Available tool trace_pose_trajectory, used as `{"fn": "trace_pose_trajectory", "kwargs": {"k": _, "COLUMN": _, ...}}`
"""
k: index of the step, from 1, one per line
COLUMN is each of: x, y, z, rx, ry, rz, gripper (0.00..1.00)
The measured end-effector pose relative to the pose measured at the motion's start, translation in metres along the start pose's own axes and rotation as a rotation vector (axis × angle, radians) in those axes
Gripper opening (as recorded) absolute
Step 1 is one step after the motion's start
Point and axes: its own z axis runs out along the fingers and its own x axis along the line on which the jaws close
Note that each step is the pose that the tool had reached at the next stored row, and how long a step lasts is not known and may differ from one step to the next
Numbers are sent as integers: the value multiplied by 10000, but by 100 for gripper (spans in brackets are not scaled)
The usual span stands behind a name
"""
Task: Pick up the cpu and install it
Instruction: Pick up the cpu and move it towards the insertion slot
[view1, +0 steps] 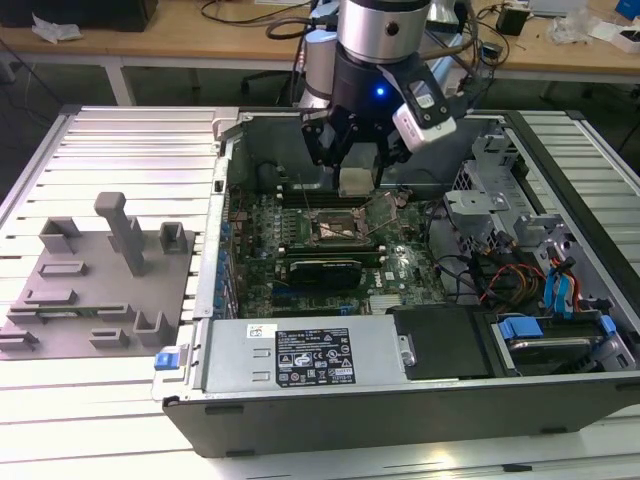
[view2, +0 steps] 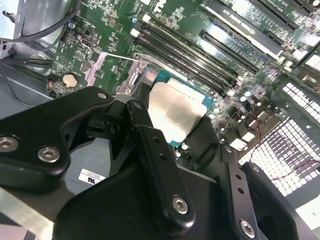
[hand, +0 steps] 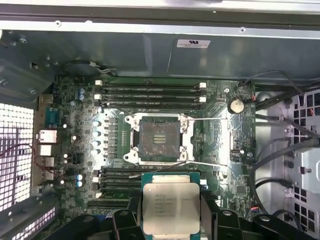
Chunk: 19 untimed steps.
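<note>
Silvery cpu sits clamped by its edges in the pincer, level. Probably so it meets the bare socket flat.

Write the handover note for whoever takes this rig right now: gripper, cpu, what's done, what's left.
Gripper: shut on the cpu, fingers on two opposite edges, metal plate facing up.
Cpu: held in the air above the motherboard, inside the open case.
Socket: bare, contacts exposed, its retaining frame swung open.
Done: cpu picked up.
Left: cpu not yet seated in the socket; frame not yet closed.
</note>
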Motion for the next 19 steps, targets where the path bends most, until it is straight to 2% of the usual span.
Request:
{"fn": "trace_pose_trajectory", "kwargs": {"k": 6, "x": -4, "y": 59, "z": 100, "rx": -118, "ry": -1, "rz": -13, "gripper": 55}}
{"fn": "trace_pose_trajectory", "kwargs": {"k": 10, "x": -4, "y": 136, "z": 186, "rx": -198, "ry": -1, "rz": -35, "gripper": 55}}
{"fn": "trace_pose_trajectory", "kwargs": {"k": 16, "x": -3, "y": 234, "z": 296, "rx": -201, "ry": 1, "rz": -49, "gripper": 55}}
{"fn": "trace_pose_trajectory", "kwargs": {"k": 19, "x": -1, "y": 251, "z": 341, "rx": -202, "ry": 1, "rz": -58, "gripper": 55}}
